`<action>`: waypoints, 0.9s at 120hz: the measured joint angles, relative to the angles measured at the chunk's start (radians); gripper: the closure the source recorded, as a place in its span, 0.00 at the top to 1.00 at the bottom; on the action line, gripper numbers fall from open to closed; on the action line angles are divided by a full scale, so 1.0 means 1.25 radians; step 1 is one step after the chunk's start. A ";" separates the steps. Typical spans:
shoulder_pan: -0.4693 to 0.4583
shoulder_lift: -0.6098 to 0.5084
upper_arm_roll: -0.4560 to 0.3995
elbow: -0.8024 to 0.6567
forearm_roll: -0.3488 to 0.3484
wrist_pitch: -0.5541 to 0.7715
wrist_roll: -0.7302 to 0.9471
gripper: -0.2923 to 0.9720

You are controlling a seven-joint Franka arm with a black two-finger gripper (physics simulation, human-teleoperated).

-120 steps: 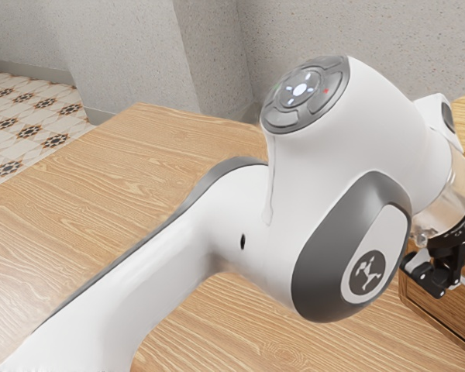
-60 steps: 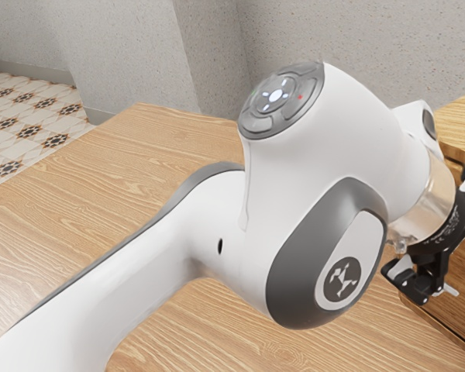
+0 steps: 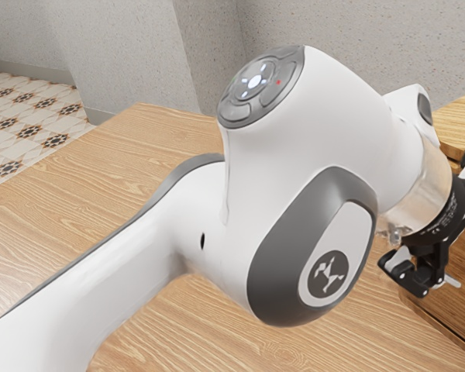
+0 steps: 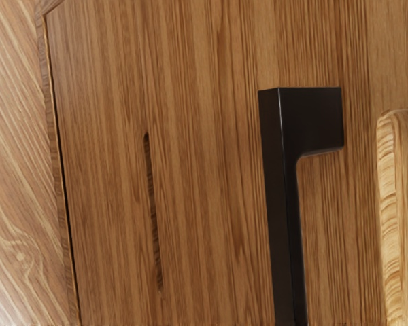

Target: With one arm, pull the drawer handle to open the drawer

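Drawer handle point(image 4: 285, 204), a black bar with a squared bend at its end, stands off the wooden drawer front point(image 4: 204, 170) just under the hand in the wrist view, with a thin dark slot point(image 4: 151, 210) in the panel on one side of it and a rounded wooden edge point(image 4: 398, 217) on the other. In the exterior view the claw point(image 3: 420, 271) sits at the far right, close against the front of the wooden cabinet point(image 3: 463, 112) that stands on the bench point(image 3: 101, 178), and the bulky white arm point(image 3: 294, 178) covers much of the approach. Whether the claw is spread or pinching the bar I cannot tell, nor whether the drawer is out at all. The step in hand looks like the pull itself, or the last of the grasp. To do it well, the bar should be seated deep in the claw, near the middle of its length and not at the bent end, so that it cannot slip free. The pull should then run straight out along the drawer's travel, square to the front panel, slow and even; any sideways or upward drift would likely bind the drawer in its frame or drag the cabinet across the bench
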 joint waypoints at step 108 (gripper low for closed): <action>0.039 -0.001 -0.061 -0.018 0.004 0.030 0.003 0.74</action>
